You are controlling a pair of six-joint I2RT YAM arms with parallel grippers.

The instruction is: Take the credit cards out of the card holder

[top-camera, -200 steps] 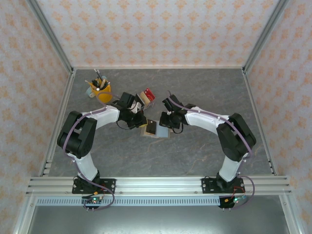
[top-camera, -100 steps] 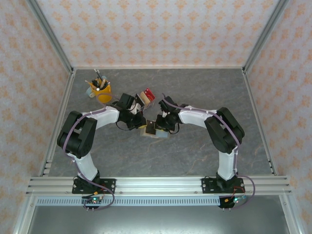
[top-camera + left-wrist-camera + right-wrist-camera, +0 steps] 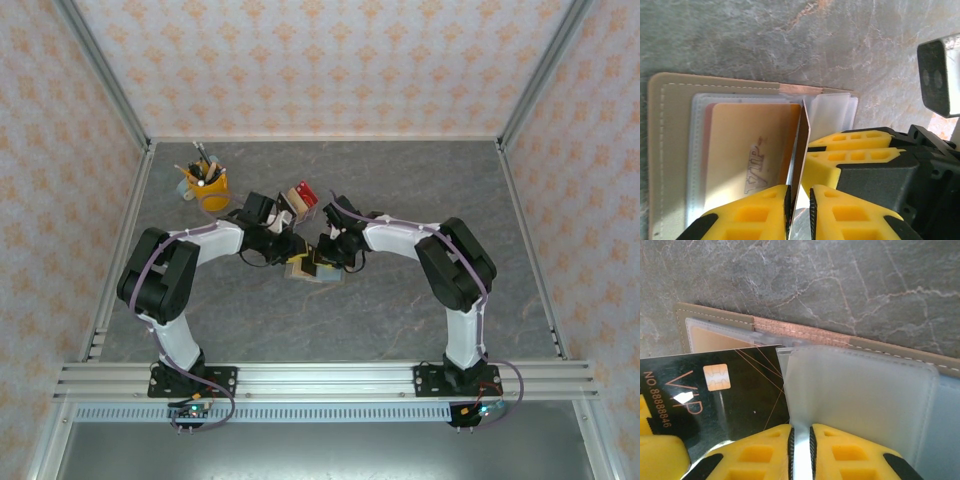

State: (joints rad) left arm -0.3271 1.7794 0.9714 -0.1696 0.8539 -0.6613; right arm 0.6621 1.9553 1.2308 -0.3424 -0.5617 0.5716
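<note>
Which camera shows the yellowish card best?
The left wrist view: the yellowish card lies face-up, VIP lettering readable. The right wrist catches a corner strip; from the top it is too small to make out.

A yellow cup of pens (image 3: 205,188) stands far left on the grey marbled tabletop (image 3: 400,310). To its right sits a small clear rack (image 3: 301,197) holding brown and red slabs.

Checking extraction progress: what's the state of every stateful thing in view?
left gripper: jaws close either side of dark card; grip unclear.
right gripper: part open at clear sleeve.
card holder: open, lying flat.
dark card: on edge at the fold.
yellow card: flat in its clear pocket.
clear sleeve: not yet pinched.
yellow cup: upright, holding pens.
</note>
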